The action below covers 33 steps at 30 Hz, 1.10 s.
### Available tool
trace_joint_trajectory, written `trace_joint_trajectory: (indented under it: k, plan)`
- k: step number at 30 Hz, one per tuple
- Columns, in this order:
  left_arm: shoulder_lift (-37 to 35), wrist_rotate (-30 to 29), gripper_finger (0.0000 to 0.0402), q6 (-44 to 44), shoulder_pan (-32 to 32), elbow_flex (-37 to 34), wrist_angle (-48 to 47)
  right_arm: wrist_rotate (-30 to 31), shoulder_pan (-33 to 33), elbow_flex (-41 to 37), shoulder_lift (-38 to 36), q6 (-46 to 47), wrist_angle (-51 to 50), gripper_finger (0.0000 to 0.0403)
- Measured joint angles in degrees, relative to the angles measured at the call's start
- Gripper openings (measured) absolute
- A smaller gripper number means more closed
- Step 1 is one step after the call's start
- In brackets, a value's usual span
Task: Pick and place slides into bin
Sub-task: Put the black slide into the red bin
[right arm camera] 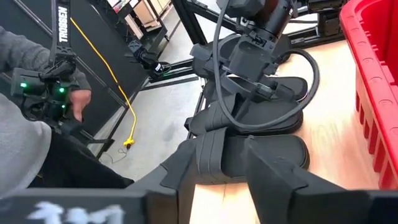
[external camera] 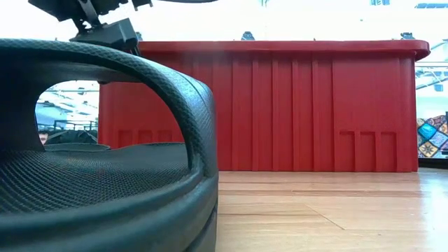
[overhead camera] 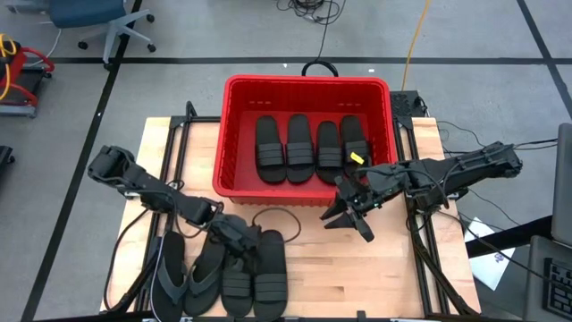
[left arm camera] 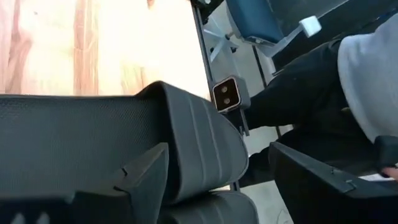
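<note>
Four slides (overhead camera: 313, 148) lying side by side inside red bin (overhead camera: 308, 88); four more (overhead camera: 223, 273) on counter (overhead camera: 384, 268) at near edge. Left gripper (overhead camera: 234, 234) spread apart over a strapped slide there. Right gripper (overhead camera: 350, 213) beside bin's near wall, fingers apart, empty.

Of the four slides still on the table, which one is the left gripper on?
The left gripper sits over the third slide from the left, a broad-band one beside the row's last; the two flat thong flip-flops lie clear.

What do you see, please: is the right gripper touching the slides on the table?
Apart. The high view shows bare wood of the table between the right gripper and the nearest slide.
</note>
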Motion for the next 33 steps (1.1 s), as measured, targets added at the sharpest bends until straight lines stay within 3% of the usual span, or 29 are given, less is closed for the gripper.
trace_joint_trajectory:
  k: [8,15,24,27,31,33]
  plan:
    - [4.8,-1.9,0.0246,0.7,-2.1,0.0,0.5,4.4,0.0,0.0,0.0,0.8,1.2,0.0135]
    - [10.5,-3.1,0.0219,-0.8,-2.4,0.0,4.7,4.5,0.0,0.0,0.0,2.9,1.2,0.0134]
    - [14.6,0.6,0.0202,-2.1,-2.4,0.0,11.7,4.5,0.0,0.0,0.0,3.9,1.3,0.0131]
    - [14.4,1.3,0.0151,0.6,-2.6,0.0,13.9,4.5,0.0,0.0,0.0,2.8,1.3,0.0131]
    - [13.2,2.7,0.0026,2.9,-2.7,0.9,14.6,4.5,0.0,0.0,0.0,2.4,1.4,0.0130]
    - [12.8,3.1,0.0015,2.8,-2.7,1.9,14.6,4.5,0.0,0.0,0.0,1.8,1.4,0.0130]
